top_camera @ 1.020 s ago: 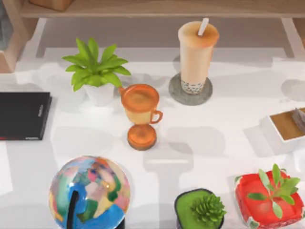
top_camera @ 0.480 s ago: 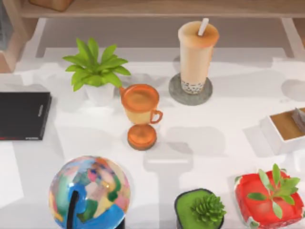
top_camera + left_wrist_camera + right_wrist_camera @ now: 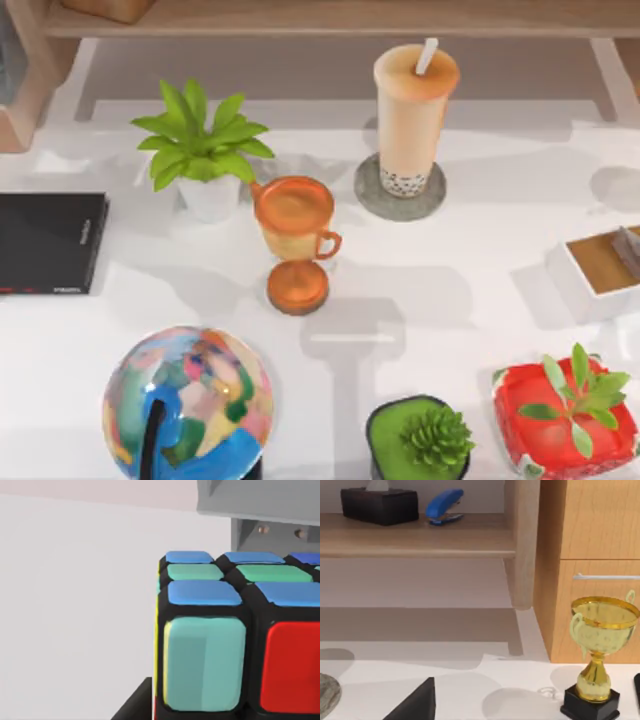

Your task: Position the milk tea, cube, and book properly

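The milk tea (image 3: 413, 112), a tall cup of beige drink with dark pearls and a white straw, stands on a grey coaster (image 3: 372, 200) at the table's back middle. In the left wrist view the cube (image 3: 220, 640), with blue, teal and red stickers, sits very close. My left gripper (image 3: 235, 705) is shut on it, one dark finger (image 3: 134, 706) against its side. My right gripper (image 3: 525, 707) is open with nothing between its fingers, facing a wooden shelf. The book is at the table's left edge.
An orange goblet (image 3: 293, 235) stands mid-table beside a leafy plant (image 3: 200, 150). A black book (image 3: 48, 242) lies at the left edge. A globe (image 3: 188, 400), green pot (image 3: 418, 435) and red pot (image 3: 565, 415) line the front. A gold trophy (image 3: 599, 645) stands by the cabinet.
Shadows over the table's left side have shifted. None of the objects on the table has moved.
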You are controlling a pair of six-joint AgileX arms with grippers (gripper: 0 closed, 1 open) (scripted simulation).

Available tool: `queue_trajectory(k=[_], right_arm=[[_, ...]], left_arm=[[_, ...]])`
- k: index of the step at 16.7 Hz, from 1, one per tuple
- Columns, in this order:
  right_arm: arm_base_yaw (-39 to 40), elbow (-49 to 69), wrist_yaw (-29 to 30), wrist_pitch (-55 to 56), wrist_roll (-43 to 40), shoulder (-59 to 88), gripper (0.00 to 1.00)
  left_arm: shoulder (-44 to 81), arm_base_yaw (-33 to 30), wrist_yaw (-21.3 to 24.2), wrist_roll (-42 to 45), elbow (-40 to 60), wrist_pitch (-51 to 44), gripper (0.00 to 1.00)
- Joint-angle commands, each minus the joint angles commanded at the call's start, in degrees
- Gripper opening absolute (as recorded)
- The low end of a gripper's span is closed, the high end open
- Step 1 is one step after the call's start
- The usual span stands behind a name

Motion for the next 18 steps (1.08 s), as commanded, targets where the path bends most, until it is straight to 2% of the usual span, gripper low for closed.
queue_trajectory(k=[5,10,14,18], right_arm=[[0.0,0.0,0.0,0.0,0.0,0.0,1.00],[0.0,0.0,0.0,0.0,0.0,0.0,1.00],[0.0,0.0,0.0,0.0,0.0,0.0,1.00],[0.0,0.0,0.0,0.0,0.0,0.0,1.00]], left_arm=[[-17.8,-12.2,-11.4,-7.8,-8.4,15.6,0.00],[-31.5,-28.4,-20.9,-14.1,-26.8,38.2,0.00],[-37.2,-42.1,-25.7,-16.9,-44.6,58.6,0.00],[-39.2,-53.4,-27.8,-17.7,-60.1,78.8,0.00]])
